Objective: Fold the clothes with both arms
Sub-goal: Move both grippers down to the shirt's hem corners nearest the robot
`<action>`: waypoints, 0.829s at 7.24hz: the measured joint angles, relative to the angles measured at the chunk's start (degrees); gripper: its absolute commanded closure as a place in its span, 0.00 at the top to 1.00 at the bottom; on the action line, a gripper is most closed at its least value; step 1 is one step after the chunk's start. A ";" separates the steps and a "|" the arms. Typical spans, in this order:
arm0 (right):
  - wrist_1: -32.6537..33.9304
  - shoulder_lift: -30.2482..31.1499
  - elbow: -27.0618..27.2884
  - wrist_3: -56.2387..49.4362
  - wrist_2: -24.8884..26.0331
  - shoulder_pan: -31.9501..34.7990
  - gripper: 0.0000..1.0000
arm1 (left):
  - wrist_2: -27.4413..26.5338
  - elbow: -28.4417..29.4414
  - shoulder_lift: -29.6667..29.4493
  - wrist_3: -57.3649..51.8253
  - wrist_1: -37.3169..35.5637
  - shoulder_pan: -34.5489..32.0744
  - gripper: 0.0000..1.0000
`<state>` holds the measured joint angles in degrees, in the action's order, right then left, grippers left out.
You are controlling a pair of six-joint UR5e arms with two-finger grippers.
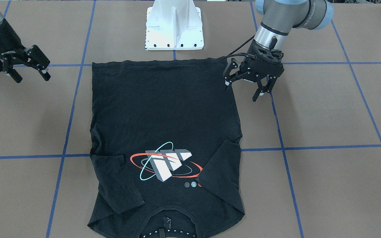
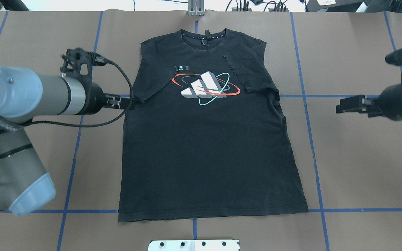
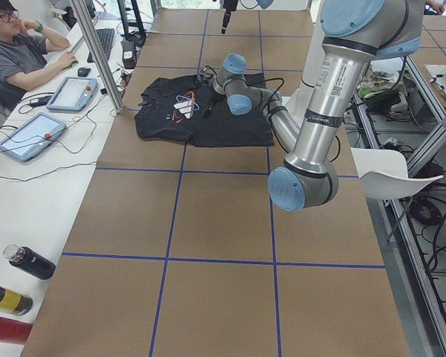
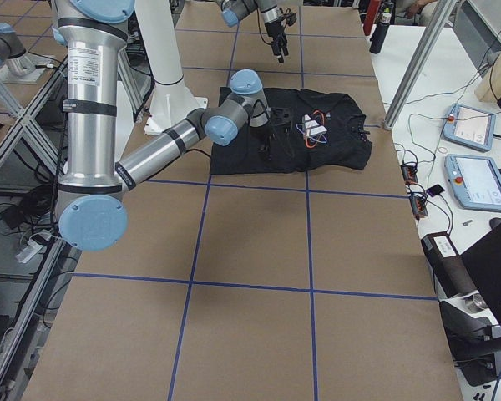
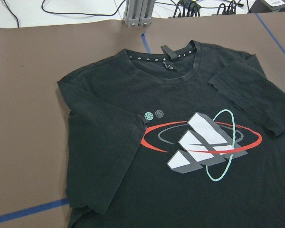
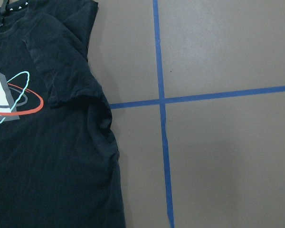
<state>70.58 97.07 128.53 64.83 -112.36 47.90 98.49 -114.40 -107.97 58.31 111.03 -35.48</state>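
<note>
Arm label text seemingly too small.

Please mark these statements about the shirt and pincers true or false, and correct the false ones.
1. The T-shirt lies with its graphic up. True.
2. Both sleeves are spread outward. False: both are folded in over the chest.
3. The left pincer is open, beside the shirt's edge. True.
4. The right pincer grips the hem. False: it is open, over bare table, apart from the shirt.
5. The collar points to the white base. False: the hem lies nearest it.
</note>
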 measured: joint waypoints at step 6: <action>-15.07 12.93 1.46 18.21 29.11 -30.99 1.00 | -9.52 -5.17 10.68 17.54 0.15 20.77 1.00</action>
<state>55.51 109.99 129.99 83.04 -83.24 16.90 88.97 -119.57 -97.29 75.85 111.18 -14.72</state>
